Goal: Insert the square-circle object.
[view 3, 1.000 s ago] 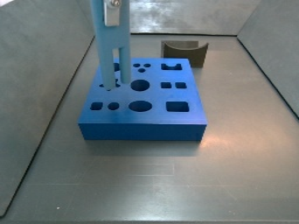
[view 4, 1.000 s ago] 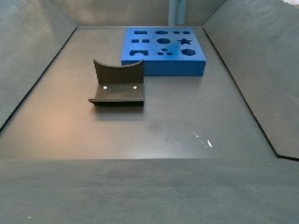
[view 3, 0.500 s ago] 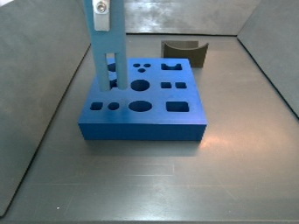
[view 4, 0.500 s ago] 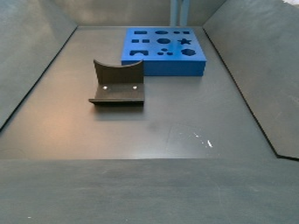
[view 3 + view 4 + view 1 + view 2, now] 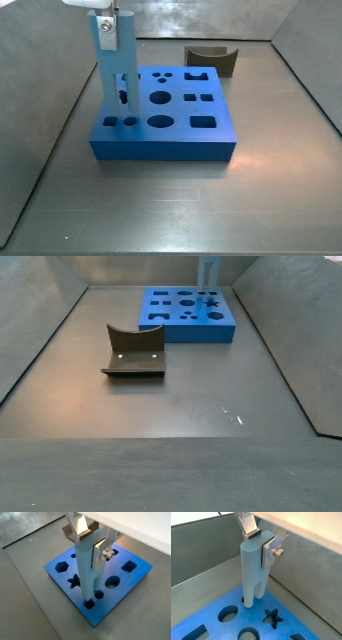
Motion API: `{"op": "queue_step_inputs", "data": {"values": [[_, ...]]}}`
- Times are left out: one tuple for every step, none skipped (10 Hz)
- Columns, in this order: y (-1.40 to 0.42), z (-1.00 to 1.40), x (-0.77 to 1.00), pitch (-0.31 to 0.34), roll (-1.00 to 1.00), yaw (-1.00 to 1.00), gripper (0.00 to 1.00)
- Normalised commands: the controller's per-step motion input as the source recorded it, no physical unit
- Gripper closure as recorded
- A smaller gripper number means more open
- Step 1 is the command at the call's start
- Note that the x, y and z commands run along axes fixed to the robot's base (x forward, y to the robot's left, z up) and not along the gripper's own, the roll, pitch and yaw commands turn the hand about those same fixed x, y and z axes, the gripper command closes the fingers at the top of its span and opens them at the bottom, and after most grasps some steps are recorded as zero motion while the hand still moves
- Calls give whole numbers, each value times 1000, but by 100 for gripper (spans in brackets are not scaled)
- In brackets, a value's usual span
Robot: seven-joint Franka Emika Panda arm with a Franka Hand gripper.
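Observation:
The square-circle object [image 5: 115, 80], a long light-blue bar with two prongs, stands upright in my gripper [image 5: 107, 25], which is shut on its upper end. It shows in both wrist views [image 5: 89, 572] [image 5: 254, 572], with the gripper [image 5: 91, 544] [image 5: 260, 543] clamping its top. The prong tips hover just above the two small holes at a corner of the blue block [image 5: 187, 138], next to the star hole [image 5: 272, 616]. In a side view the bar [image 5: 207, 276] rises from the block's far edge [image 5: 201, 328].
A dark olive-brown block with a curved notch [image 5: 134, 353] lies on the floor apart from the blue block; it also shows in a side view [image 5: 210, 58]. Grey walls [image 5: 54, 110] enclose the floor on the sides and back.
The gripper has moved the bar a little toward the block's corner holes and lowered it slightly, so the prong tips now hover just above those holes.

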Motion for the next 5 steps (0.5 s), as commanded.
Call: {"op": "queue_step_inputs", "data": {"values": [[-271, -211, -14, -21, 21, -329, 100], [-260, -151, 0, 0, 23, -360, 100], [-166, -143, 0, 0, 0, -126, 100], [-34, -211, 0, 0, 0, 0, 100], [0, -254, -89, -10, 36, 0, 100]]}}
